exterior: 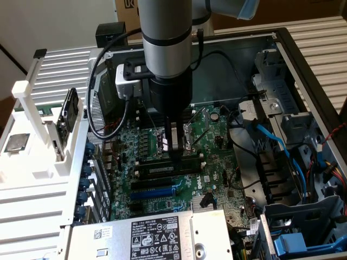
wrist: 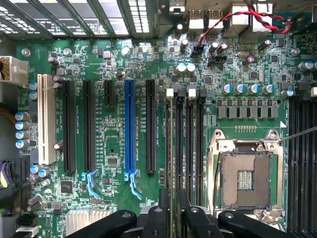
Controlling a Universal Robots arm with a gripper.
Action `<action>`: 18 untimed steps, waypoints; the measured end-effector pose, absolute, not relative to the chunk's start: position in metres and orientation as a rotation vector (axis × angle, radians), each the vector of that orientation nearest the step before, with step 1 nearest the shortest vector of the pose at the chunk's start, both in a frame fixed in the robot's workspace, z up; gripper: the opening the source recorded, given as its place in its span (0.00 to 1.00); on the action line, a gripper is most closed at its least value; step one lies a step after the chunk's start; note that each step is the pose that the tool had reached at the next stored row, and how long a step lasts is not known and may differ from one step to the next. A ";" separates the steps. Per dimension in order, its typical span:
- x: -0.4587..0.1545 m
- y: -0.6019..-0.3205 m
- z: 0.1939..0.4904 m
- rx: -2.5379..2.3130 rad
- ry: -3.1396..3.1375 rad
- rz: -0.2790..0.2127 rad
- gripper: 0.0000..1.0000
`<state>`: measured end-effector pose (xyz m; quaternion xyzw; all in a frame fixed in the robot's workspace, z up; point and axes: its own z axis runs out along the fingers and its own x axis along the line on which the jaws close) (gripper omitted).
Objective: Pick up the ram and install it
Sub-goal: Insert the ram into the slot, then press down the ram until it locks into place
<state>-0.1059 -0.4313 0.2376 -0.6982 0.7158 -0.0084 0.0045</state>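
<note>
The ram (exterior: 165,169) lies lengthwise in a memory slot (wrist: 190,148) on the motherboard (exterior: 162,192), directly beneath my claw (exterior: 175,153). I see the claw's fingers (wrist: 163,210) slightly open on either side of its upper edge; the empty CPU socket (wrist: 245,181) sits just beside them.

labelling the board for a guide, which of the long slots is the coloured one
The blue slot, standing among the long black slots and beside a white slot further off. It alone is blue, with pale blue clips at its end.
</note>
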 end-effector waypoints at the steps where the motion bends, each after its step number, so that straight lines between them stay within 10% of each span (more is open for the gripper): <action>1: -0.107 -0.431 0.239 -2.187 2.242 -0.027 0.20; 18: -0.110 -0.431 0.244 -2.184 2.240 -0.032 0.20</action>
